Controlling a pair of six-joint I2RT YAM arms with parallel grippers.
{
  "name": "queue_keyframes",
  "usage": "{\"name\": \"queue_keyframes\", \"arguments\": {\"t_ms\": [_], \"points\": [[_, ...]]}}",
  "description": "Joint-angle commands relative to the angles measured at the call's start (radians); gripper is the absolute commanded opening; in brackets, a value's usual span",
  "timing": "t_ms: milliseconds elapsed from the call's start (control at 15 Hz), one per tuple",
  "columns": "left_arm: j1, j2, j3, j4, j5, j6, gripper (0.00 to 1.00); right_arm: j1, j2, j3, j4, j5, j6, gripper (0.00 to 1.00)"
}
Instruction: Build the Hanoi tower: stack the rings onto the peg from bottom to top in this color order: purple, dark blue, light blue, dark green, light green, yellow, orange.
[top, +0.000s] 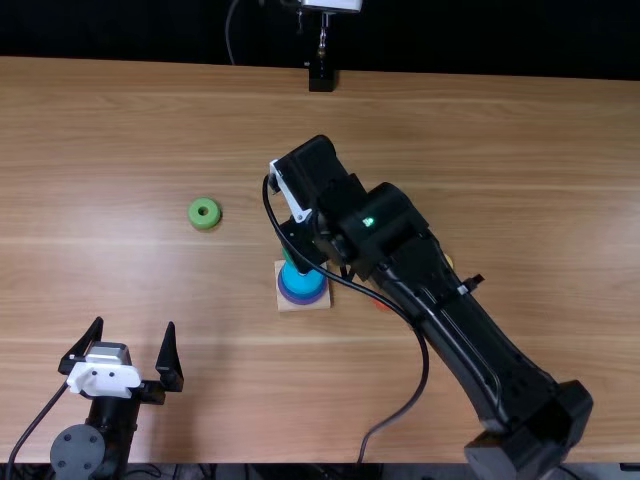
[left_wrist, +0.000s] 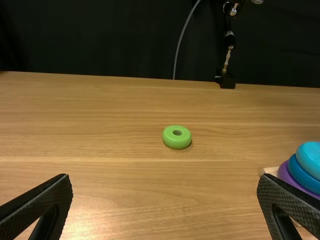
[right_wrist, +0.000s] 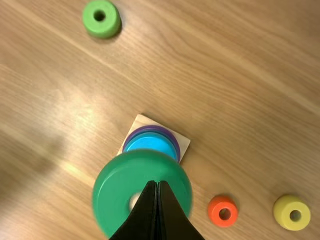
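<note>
Free room around the light green ring (top: 204, 213); right arm (top: 400, 240) over the stack (top: 303, 285).

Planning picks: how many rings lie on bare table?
3: light green ring, left of the wooden base in the top view; orange ring, just right of it; yellow ring, farther right. Hidden ones unlikely: other four are at the base.

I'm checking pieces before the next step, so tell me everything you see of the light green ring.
The light green ring is short and round, with softened edges and an open hole through its middle. Its smooth, faintly shiny surface could be painted wood or plastic. It lies flat on the tabletop, left of the square base, touching nothing else.
</note>
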Motion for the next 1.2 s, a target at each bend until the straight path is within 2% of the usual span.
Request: {"name": "queue_keyframes", "arguments": {"t_ms": [0,200,267,333,400,467,533,600,733,933,1133], "points": [[0.000,-0.011,-0.033,-0.005,0.002,0.004,1.00,-0.012,0.009,0.018,0.001,-0.006,-0.008,0.00],[0.000,-0.011,-0.033,-0.005,0.002,0.004,1.00,-0.012,0.009,0.037,0.021,-0.002,-0.008,0.00],[0.000,-0.011,-0.033,-0.005,0.002,0.004,1.00,-0.012,0.009,0.060,0.045,0.000,-0.006,0.24],[0.000,-0.011,-0.033,-0.005,0.002,0.004,1.00,-0.012,0.007,0.083,0.036,0.002,-0.002,0.65],[0.000,-0.011,-0.033,-0.005,0.002,0.004,1.00,-0.012,0.007,0.087,0.034,0.005,0.000,0.90],[-0.001,-0.011,-0.033,-0.005,0.002,0.004,1.00,-0.010,0.005,0.082,0.034,0.018,-0.006,1.00],[0.000,-0.011,-0.033,-0.005,0.002,0.004,1.00,-0.012,0.004,0.079,0.039,0.044,-0.008,1.00],[0.000,-0.011,-0.033,-0.005,0.002,0.004,1.00,-0.012,0.002,0.071,0.047,0.057,-0.009,1.00],[0.000,-0.011,-0.033,-0.003,0.002,0.004,1.00,-0.047,-0.002,0.067,0.050,0.057,-0.009,1.00],[0.000,-0.011,-0.033,-0.005,0.002,0.004,1.00,-0.180,-0.139,-0.042,0.067,0.053,-0.009,1.00],[0.000,-0.011,-0.033,-0.005,0.002,0.004,1.00,-0.289,-0.375,-0.279,0.295,0.053,-0.008,1.00]]}}
